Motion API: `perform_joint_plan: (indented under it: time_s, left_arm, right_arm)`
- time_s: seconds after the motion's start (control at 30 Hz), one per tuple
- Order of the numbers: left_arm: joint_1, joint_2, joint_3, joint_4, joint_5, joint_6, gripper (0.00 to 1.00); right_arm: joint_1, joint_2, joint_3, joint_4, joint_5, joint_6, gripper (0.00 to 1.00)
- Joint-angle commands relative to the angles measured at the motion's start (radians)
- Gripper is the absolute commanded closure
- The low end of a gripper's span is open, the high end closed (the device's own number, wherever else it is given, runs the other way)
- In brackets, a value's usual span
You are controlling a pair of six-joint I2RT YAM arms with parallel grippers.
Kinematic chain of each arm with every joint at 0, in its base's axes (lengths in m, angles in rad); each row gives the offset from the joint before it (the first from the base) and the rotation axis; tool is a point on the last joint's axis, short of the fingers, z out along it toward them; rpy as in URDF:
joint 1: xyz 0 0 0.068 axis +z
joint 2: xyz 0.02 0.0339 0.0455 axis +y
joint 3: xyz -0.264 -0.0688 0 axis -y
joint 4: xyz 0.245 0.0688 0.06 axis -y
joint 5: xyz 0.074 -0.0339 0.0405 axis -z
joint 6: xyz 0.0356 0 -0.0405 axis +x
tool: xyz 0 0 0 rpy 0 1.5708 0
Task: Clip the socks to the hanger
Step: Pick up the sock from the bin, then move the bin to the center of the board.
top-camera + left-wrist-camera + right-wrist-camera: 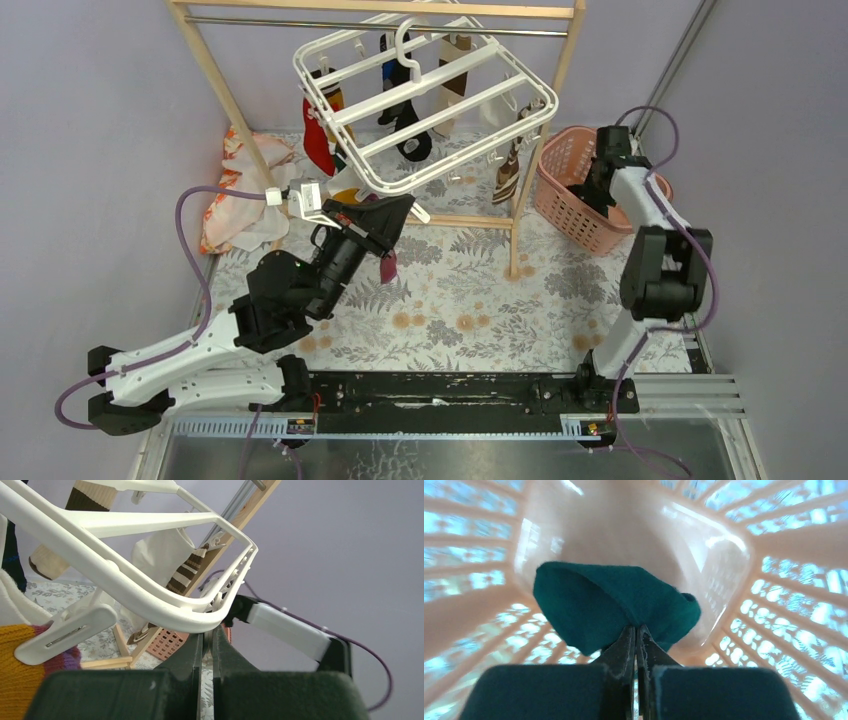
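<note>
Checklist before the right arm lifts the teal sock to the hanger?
1. Grip of right tool on teal sock: ok, jaws shut on the fabric.
2. Sock clear of pink basket: not ok, both are deep inside it.
3. Support from left tool on hanger: cannot tell; jaws closed right under its rim.
4. Free clips: ok, those at the rim's far corner look empty.
5. Top hook over metal rod: ok.

Plain lilac walls (pixel 90 100) on three sides, a fern-print cloth (pixel 470 300) over the table, a wooden rack (pixel 216 75) with a metal rod (pixel 250 20) at the back, under even light.
</note>
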Motion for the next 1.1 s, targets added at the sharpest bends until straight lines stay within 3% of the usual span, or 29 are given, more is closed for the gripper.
perform_joint_plan:
  time_s: [0.0,0.2,0.37,0.5,0.7,0.9,1.07]
  left_arm:
    - [0.000,-0.015,-0.017,-0.023,0.005,-0.007,1.00]
    - [-0.001,-0.015,-0.013,-0.029,0.010,-0.005,1.00]
    - [-0.001,-0.013,-0.008,-0.034,0.023,-0.013,1.00]
    - [-0.001,-0.004,0.000,-0.042,0.032,-0.016,1.00]
    - [-0.001,0.021,0.007,-0.033,0.049,-0.027,1.00]
    - [0.000,0.054,0.020,-0.030,0.081,-0.043,1.00]
    - [-0.001,0.037,0.023,-0.063,0.069,-0.047,1.00]
  right_arm:
    - [0.007,-0.232,0.001,0.127,-0.002,0.031,1.00]
    - [0.007,-0.356,0.138,0.079,-0.055,0.040,1.00]
    - [0.007,-0.465,0.168,0.047,-0.228,0.046,1.00]
    - [0.007,-0.575,0.096,0.043,-0.364,0.064,1.00]
    - [0.034,-0.688,-0.085,0.030,-0.433,0.092,1.00]
    - [0.051,-0.676,-0.259,0.097,-0.472,0.095,1.00]
    - [0.048,-0.599,-0.304,0.184,-0.477,0.130,1.00]
